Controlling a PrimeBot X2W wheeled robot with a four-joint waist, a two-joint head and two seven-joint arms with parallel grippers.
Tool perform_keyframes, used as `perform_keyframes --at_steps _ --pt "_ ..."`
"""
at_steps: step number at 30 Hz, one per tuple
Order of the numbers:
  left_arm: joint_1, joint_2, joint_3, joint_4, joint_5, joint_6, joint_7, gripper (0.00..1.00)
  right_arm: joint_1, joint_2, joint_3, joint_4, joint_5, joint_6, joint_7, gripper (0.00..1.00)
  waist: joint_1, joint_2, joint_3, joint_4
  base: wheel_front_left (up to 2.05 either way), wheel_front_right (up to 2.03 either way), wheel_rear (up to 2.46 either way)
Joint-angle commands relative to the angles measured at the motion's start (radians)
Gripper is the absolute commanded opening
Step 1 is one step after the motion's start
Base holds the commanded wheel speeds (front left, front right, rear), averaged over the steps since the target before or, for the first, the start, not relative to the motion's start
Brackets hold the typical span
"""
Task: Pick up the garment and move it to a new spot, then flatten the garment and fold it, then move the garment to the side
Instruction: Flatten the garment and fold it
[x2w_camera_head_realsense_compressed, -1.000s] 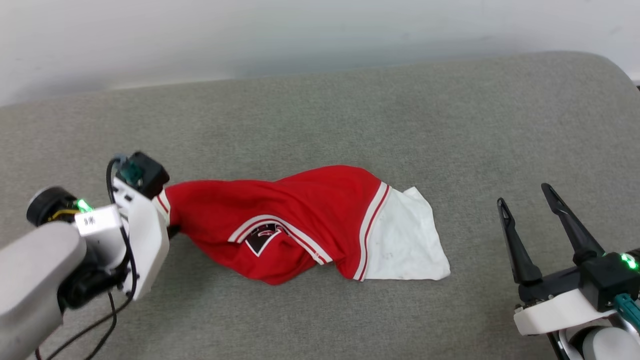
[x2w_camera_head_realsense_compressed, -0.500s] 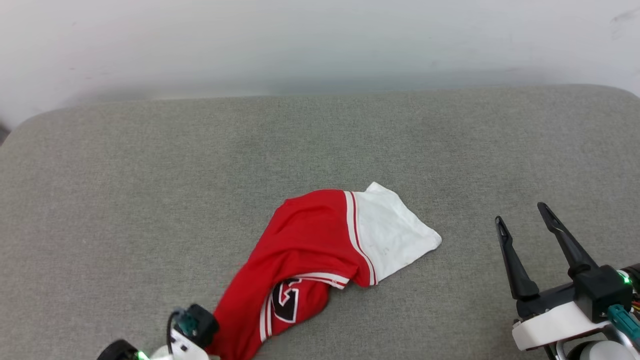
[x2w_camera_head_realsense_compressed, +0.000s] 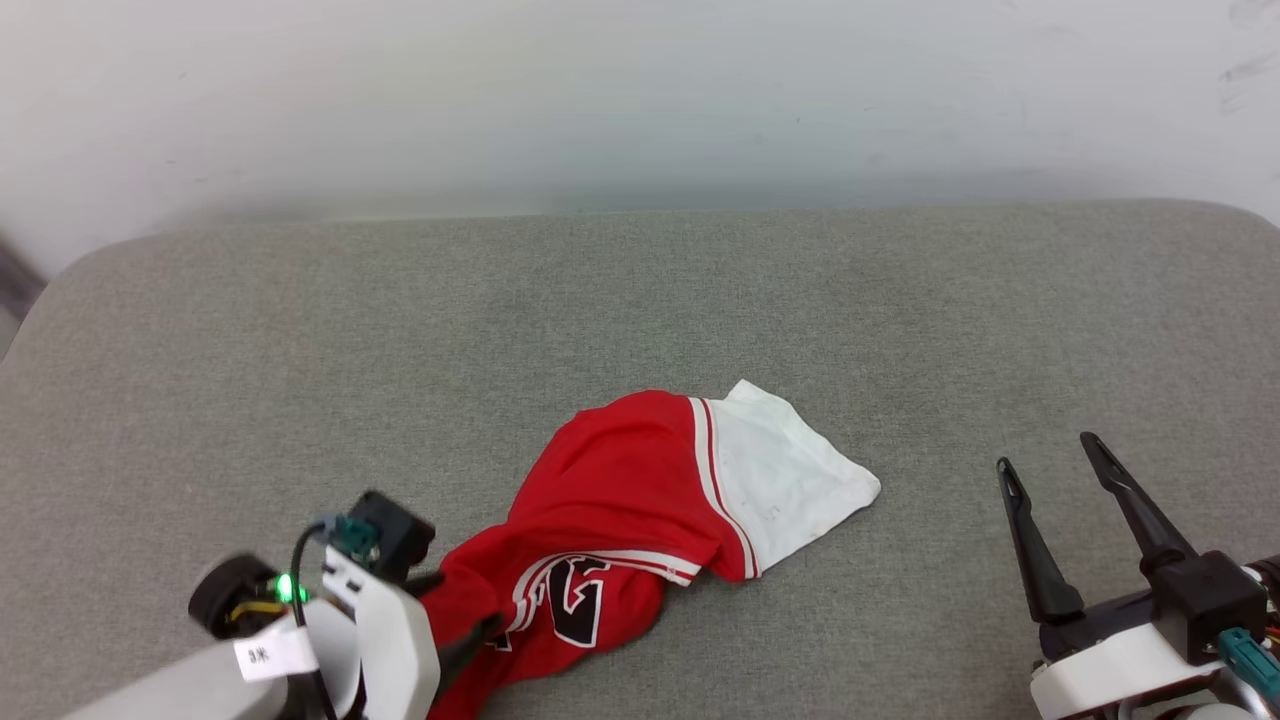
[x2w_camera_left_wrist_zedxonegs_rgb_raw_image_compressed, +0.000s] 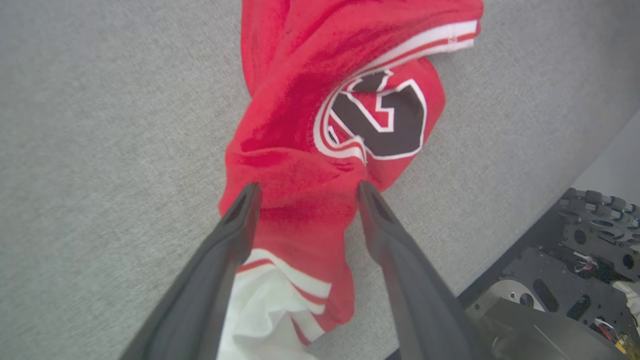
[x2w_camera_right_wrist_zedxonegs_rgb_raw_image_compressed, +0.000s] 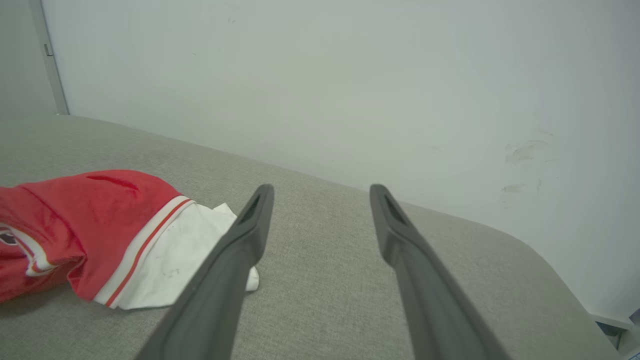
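Garment (x2w_camera_head_realsense_compressed: 620, 475) bunched; red body crumpled, white sleeve spread, black number showing.

Jersey (x2w_camera_head_realsense_compressed: 640, 500) chest shows one big black character (x2w_camera_head_realsense_compressed: 575, 600) with white outline, partly swallowed by folds: head view reads like a 2, left wrist view shows the same black character (x2w_camera_left_wrist_zedxonegs_rgb_raw_image_compressed: 380, 117) more like a G or 6, so probably a digit but can't settle which. Small white label (x2w_camera_head_realsense_compressed: 260, 655) on the left forearm (x2w_camera_head_realsense_compressed: 170, 692) carries tiny dark marks, too small to read.
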Motion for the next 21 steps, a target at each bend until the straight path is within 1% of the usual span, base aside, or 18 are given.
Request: perform_keyframes --at_steps 1,3,6,7,8,10,13,15,16,17,21 --pt "-0.026 0.017 0.014 -0.029 0.014 0.008 -0.004 1.0 0.003 0.005 0.0 -0.001 0.005 -0.001 -0.002 1.0 0.0001 -0.0001 0.0 -0.002 0.0 0.0 0.0" --pt "-0.072 0.031 0.05 -0.075 0.033 0.026 -0.018 1.0 -0.001 0.007 0.001 -0.004 0.006 -0.001 -0.002 1.0 0.0001 -0.0001 0.002 -0.006 0.0 0.0 0.0" --pt "-0.145 0.032 0.085 -0.109 0.074 0.037 -0.026 1.0 -0.01 0.008 0.002 -0.008 0.007 -0.001 -0.002 1.0 0.0001 -0.0001 0.01 -0.014 0.0 0.0 0.0" --pt "-0.17 0.027 0.086 -0.11 0.09 0.031 -0.015 1.0 -0.015 0.007 0.004 -0.008 0.008 -0.001 -0.002 1.0 0.0001 -0.0001 0.014 -0.019 0.0 0.0 0.0" --pt "-0.196 0.01 0.089 -0.109 0.094 0.023 -0.004 1.0 -0.02 0.006 0.005 -0.009 0.008 -0.001 -0.002 1.0 0.0001 -0.0001 0.018 -0.022 0.0 0.0 0.0" --pt "-0.249 -0.018 0.082 -0.093 0.111 -0.002 0.031 1.0 -0.029 0.004 0.009 -0.01 0.007 -0.001 -0.002 1.0 0.0001 -0.0001 0.029 -0.034 0.0 0.0 0.0" --pt "-0.329 -0.073 0.057 -0.038 0.129 -0.056 0.094 1.0 -0.046 0.001 0.016 -0.008 0.006 -0.001 -0.002 1.0 0.0001 -0.0001 0.047 -0.056 0.0 0.0 0.0" --pt "-0.363 -0.119 0.036 0.008 0.119 -0.093 0.142 1.0 -0.057 0.002 0.021 -0.007 0.005 -0.001 -0.002 1.0 0.0001 -0.0001 0.059 -0.072 0.0 0.0 0.0" --pt "-0.363 -0.119 0.036 0.008 0.119 -0.093 0.142 1.0 -0.057 0.002 0.021 -0.007 0.005 -0.001 -0.002 1.0 0.0001 -0.0001 0.059 -0.072 0.0 0.0 0.0" --pt "-0.396 -0.163 0.015 0.057 0.106 -0.129 0.189 1.0 -0.067 0.004 0.024 -0.006 0.005 -0.001 -0.002 1.0 0.0001 -0.0001 0.073 -0.088 0.0 0.0 0.0" --pt "-0.443 -0.237 -0.038 0.168 0.09 -0.189 0.273 1.0 -0.087 0.008 0.031 -0.003 0.006 -0.001 -0.002 1.0 0.0001 -0.0001 0.102 -0.119 0.0 0.0 0.0"
